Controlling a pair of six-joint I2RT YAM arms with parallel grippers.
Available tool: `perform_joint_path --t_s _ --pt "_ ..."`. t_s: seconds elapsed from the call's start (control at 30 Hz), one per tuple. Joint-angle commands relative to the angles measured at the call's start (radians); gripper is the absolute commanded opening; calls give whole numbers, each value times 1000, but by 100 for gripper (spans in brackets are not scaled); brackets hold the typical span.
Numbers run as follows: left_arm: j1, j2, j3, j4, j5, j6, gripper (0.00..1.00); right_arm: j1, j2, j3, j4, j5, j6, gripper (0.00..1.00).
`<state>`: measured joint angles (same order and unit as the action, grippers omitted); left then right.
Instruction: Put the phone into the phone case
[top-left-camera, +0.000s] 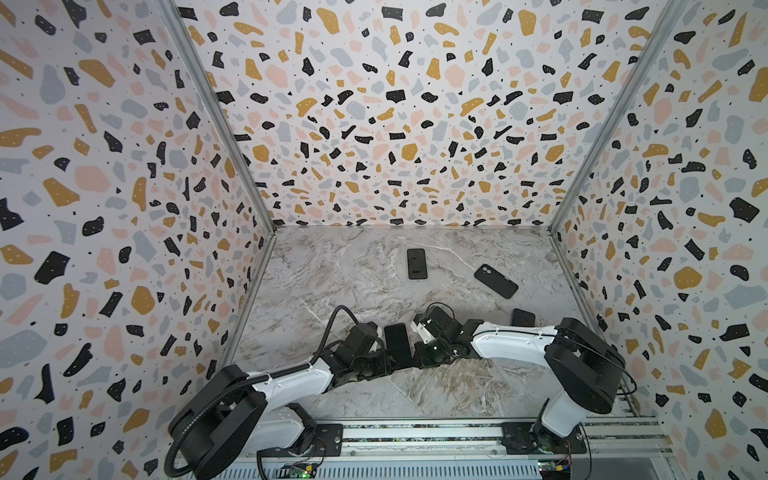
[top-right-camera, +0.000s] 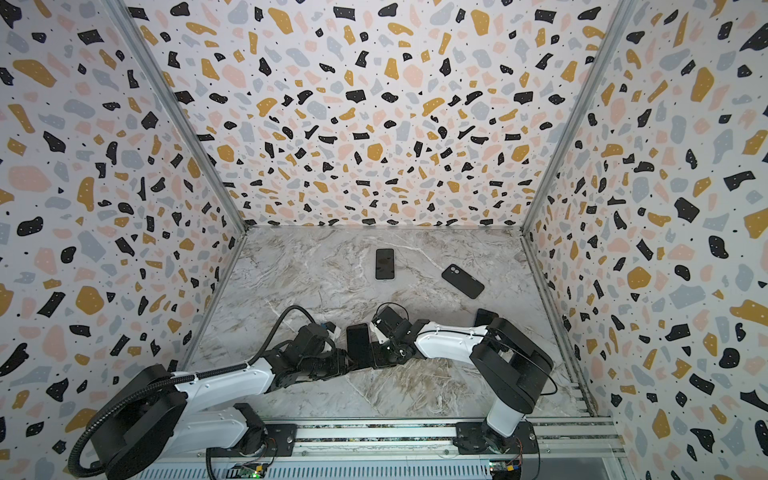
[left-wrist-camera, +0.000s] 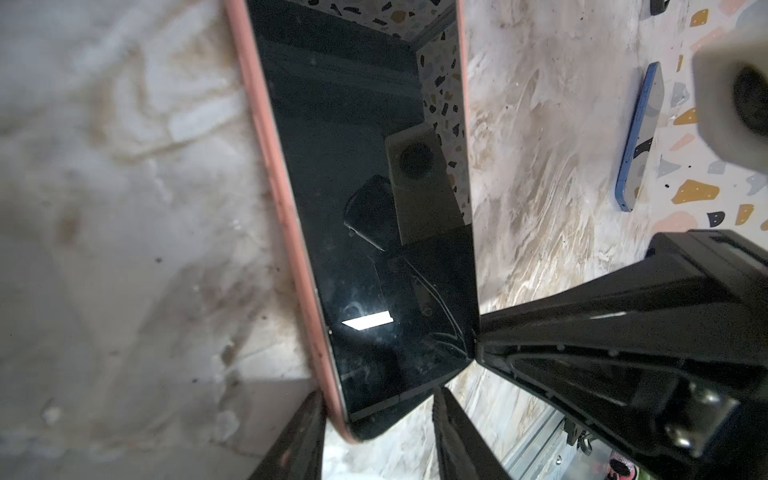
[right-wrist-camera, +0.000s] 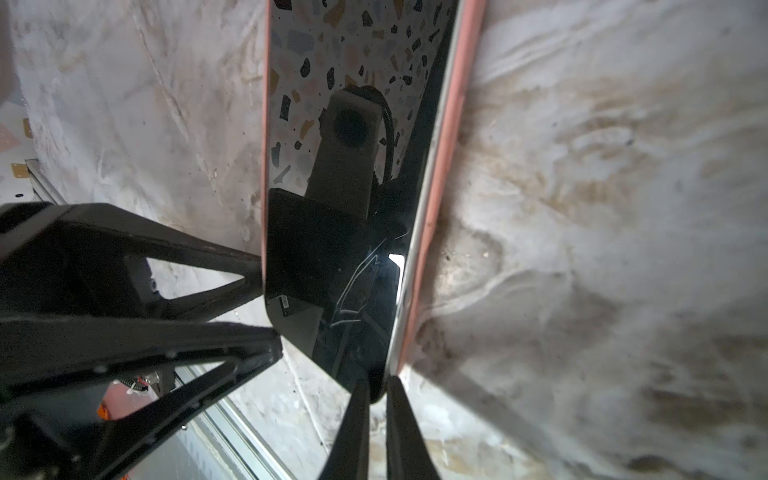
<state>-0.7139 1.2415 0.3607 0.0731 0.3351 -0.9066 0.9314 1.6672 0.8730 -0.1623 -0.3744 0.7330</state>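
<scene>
Marbled desk (top-left-camera: 332, 282): phone (left-wrist-camera: 365, 187) seemingly half-seated in pink phone case (left-wrist-camera: 274, 166); right claw (right-wrist-camera: 374, 384) pinches its end, left claw (left-wrist-camera: 378, 392) half-open alongside. Next, likely: press edges home.

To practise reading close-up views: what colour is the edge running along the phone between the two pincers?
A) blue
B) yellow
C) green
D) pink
D: both wrist views show a pink edge running along the side of the dark phone.
</scene>
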Motion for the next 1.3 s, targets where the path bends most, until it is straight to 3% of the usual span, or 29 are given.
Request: perform_joint_path --t_s 0.0,0.77,0.9,1.07,1.27 --pt "1 11 -39 46 10 -28 45 21 35 26 35 -55 -1 10" --pt "-25 4 -98 132 19 -83 42 50 111 35 75 -102 17 8" --pt "-25 -26 -77 49 -10 -51 41 37 42 69 -22 -23 -14 8" --pt "-24 -72 5 -177 -137 15 43 6 -49 62 -80 80 -34 16" --pt "-25 -45 73 -286 -174 68 45 3 -27 61 -71 62 -32 25"
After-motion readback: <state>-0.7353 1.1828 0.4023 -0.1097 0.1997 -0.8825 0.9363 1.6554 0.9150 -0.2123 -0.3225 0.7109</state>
